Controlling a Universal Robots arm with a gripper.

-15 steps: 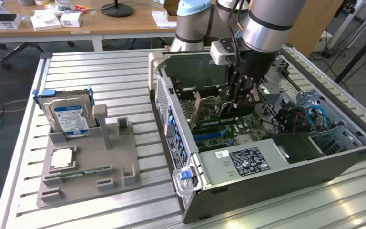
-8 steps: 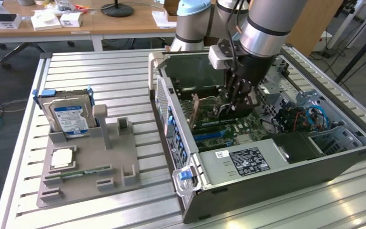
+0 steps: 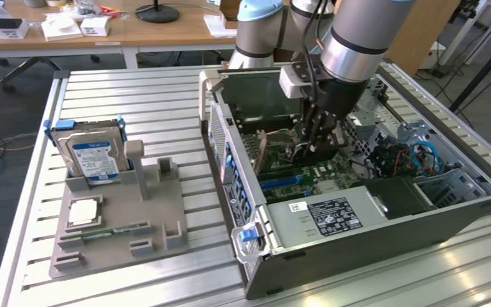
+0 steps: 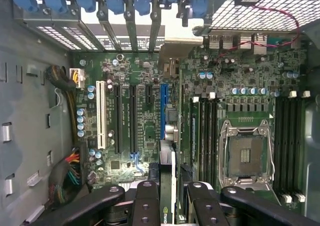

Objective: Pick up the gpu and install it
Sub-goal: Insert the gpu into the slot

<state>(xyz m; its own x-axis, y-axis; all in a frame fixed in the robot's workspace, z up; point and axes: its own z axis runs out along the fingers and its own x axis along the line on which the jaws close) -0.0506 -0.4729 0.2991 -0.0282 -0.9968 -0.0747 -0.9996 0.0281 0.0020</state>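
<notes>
A: Where was the gpu (image 4: 167, 176)?
B: Inside the case (image 3: 373, 249), held edge-on over the motherboard (image 4: 145, 116), in line with the blue slot (image 4: 163, 111). Couldn't tell if it touched the slot.
A: And the gripper (image 4: 171, 192)?
B: Pinching the card, a finger on each face.
A: Outside the case?
B: Hard drive (image 3: 94, 157) stood upright in the grey fixture (image 3: 143, 217), beside the case on the worktop (image 3: 135, 89).

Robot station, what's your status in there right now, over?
Pincer shut on the gpu, inside the computer case. The gpu edge-on over the motherboard, by the blue slot. No cable seen between them.
</notes>
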